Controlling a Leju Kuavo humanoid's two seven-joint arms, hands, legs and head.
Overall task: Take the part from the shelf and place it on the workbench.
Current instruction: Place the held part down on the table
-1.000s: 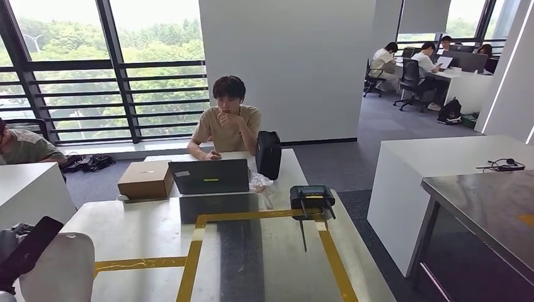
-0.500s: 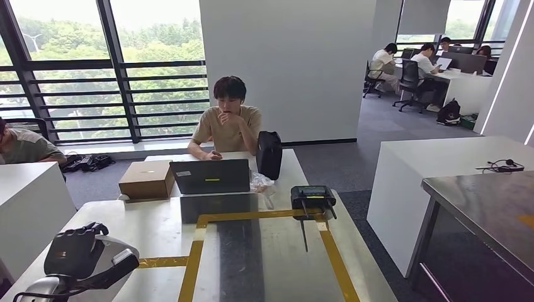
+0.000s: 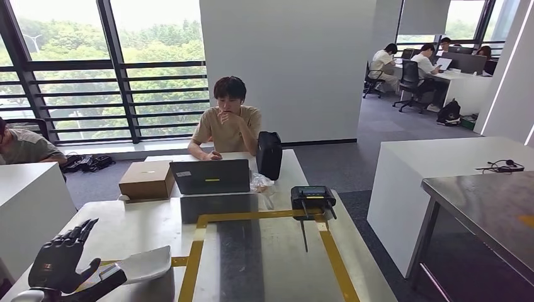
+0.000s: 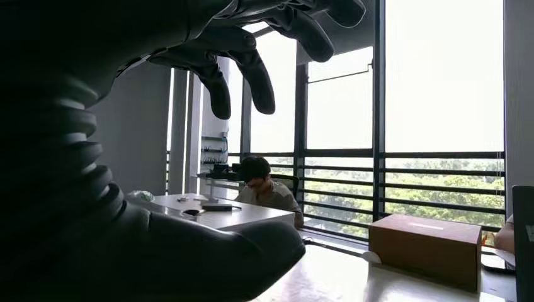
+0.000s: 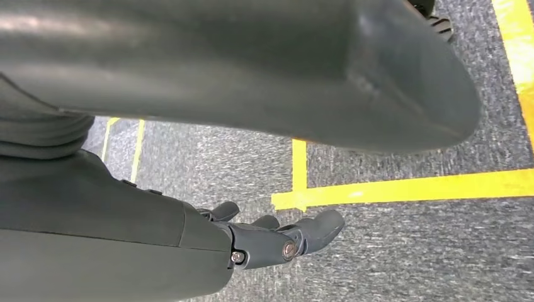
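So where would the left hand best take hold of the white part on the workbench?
Probably by the edge nearest the left hand. The white part is still tipping down onto the workbench with its broad face up, so only the rim offers a pinch. Coming in low from the robot's left, thumb under that edge and fingers on top, looks shortest; the hand is open right beside it.
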